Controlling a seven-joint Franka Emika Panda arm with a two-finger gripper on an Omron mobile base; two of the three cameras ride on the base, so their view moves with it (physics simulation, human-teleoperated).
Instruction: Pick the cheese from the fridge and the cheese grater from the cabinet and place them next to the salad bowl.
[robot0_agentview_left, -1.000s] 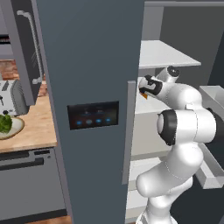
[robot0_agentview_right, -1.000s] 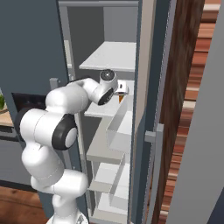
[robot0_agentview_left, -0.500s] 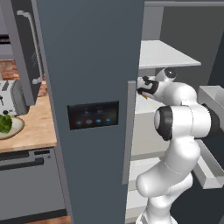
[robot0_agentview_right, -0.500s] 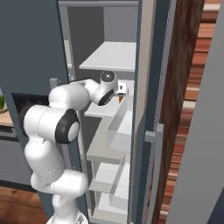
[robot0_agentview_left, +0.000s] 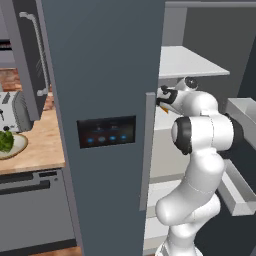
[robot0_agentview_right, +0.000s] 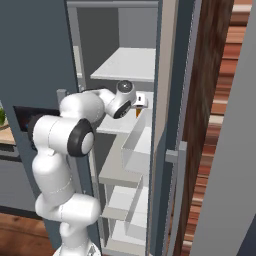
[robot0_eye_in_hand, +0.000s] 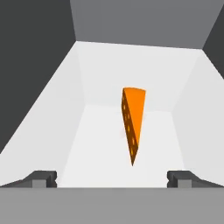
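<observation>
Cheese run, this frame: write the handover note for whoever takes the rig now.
Gripper: jaws wide open, empty, reaching into the open fridge.
Cheese: on a white fridge shelf, straight ahead between the fingertips, not yet touched.
Salad bowl: on the wooden counter left of the fridge.
Grater: not seen from here.
Done: fridge open, approach lined up.
Left: grasp the cheese, carry it to the bowl, then fetch the grater from the cabinet.

bent arm, pincer (robot0_eye_in_hand: 112, 178) wide open, apparently empty
</observation>
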